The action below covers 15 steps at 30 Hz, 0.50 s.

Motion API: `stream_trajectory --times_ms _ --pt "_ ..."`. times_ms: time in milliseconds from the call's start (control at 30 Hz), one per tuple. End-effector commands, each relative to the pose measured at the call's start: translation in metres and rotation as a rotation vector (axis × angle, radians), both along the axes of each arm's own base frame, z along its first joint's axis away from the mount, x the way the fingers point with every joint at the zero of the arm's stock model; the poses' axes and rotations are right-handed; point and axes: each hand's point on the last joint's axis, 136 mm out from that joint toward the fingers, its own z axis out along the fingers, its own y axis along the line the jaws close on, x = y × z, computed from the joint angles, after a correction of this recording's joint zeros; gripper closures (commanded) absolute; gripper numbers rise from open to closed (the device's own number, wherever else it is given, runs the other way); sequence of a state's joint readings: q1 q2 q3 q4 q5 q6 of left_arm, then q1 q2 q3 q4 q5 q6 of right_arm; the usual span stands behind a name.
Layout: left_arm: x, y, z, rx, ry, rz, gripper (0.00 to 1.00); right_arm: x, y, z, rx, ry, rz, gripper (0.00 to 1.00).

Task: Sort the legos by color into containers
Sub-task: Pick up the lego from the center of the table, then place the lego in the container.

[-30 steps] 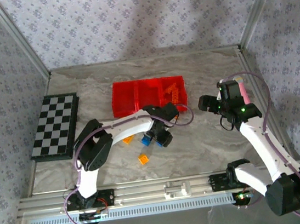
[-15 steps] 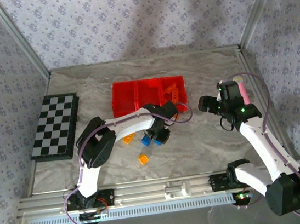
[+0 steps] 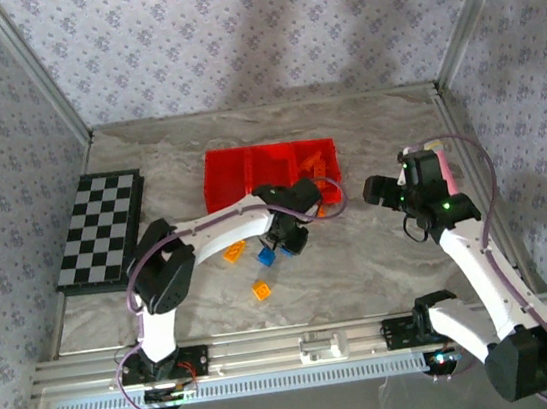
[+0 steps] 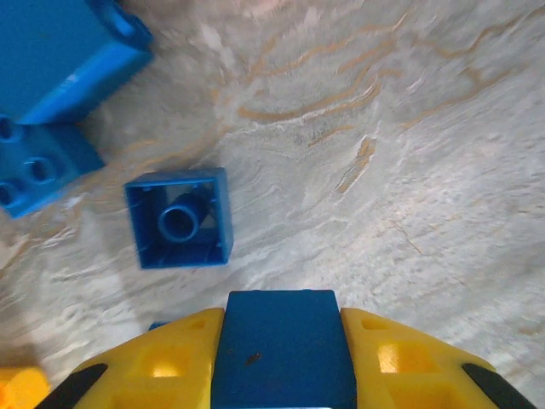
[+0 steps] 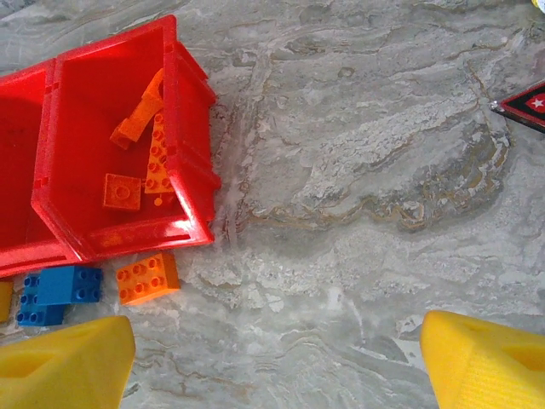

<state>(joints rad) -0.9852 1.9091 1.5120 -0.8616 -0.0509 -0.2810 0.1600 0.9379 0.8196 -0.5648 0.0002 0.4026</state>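
Observation:
My left gripper point(image 4: 283, 317) is shut on a blue brick point(image 4: 283, 349), held a little above the marble. Below it lie an upturned blue square brick point(image 4: 179, 219) and two more blue bricks point(image 4: 38, 166). From above, the left gripper point(image 3: 293, 241) hangs just in front of the red bins point(image 3: 249, 172). A blue brick point(image 3: 265, 256) and two orange bricks point(image 3: 233, 252) lie beside it. My right gripper point(image 5: 272, 366) is open over bare marble. The right bin point(image 5: 187, 136) holds an orange arch point(image 5: 140, 111) and two flat orange bricks. An orange brick point(image 5: 149, 278) lies outside it.
A black-and-white checkered board point(image 3: 103, 230) lies at the left edge. A pink cylinder point(image 3: 442, 164) stands by the right arm near the right wall. An orange brick point(image 3: 260, 289) sits alone toward the front. Open marble stretches right of the bins.
My left gripper has shifted slightly toward the bins with the blue brick still between its fingers. The right arm has barely moved.

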Motion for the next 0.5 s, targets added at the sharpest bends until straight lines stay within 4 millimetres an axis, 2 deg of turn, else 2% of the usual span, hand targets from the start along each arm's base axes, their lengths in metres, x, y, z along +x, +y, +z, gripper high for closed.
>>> stream_trajectory --times_ms 0,167,300,467 --pt "0.016 0.004 0.046 -0.063 -0.071 0.050 0.96 -0.003 -0.003 0.000 -0.007 -0.003 0.000 0.11" --pt "0.054 0.021 0.069 -0.097 -0.117 0.133 0.98 0.000 -0.003 0.001 -0.004 -0.012 -0.003 0.11" --pt "0.104 0.041 0.083 -0.092 -0.196 0.230 0.97 0.002 -0.003 0.002 -0.003 -0.014 -0.004 0.11" --pt "0.161 0.047 0.092 -0.122 -0.271 0.315 0.97 0.001 -0.003 0.000 -0.007 0.003 0.006 0.11"
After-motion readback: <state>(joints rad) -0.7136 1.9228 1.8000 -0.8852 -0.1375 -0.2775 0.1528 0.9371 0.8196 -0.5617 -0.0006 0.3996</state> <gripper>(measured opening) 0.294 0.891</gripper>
